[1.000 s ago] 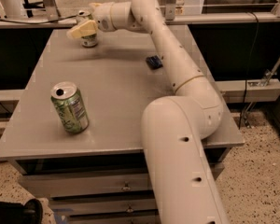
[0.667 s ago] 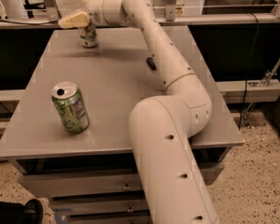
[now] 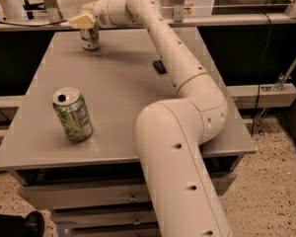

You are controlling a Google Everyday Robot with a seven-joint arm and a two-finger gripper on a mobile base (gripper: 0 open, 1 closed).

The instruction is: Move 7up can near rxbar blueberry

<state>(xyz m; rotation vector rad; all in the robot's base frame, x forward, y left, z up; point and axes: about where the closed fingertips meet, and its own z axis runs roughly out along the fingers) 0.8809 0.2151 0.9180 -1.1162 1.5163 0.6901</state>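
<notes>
The 7up can [image 3: 90,37], whitish with green and red markings, stands upright at the far left of the grey table [image 3: 118,98]. My gripper [image 3: 80,20] hovers at the can's top, slightly to its left, and hides the rim. The rxbar blueberry [image 3: 159,66], a dark-blue flat wrapper, lies on the table's right half, partly hidden behind my arm [image 3: 172,58]. The can and the bar are well apart.
A larger green can [image 3: 72,113] with a white label panel stands upright at the table's near left. My arm's big lower links [image 3: 177,162] cover the table's near right. Drawers [image 3: 89,196] sit under the table. A rail [image 3: 237,19] runs behind the far edge.
My gripper has shifted slightly left. The arm has swung left with it. The can has shifted slightly left.
</notes>
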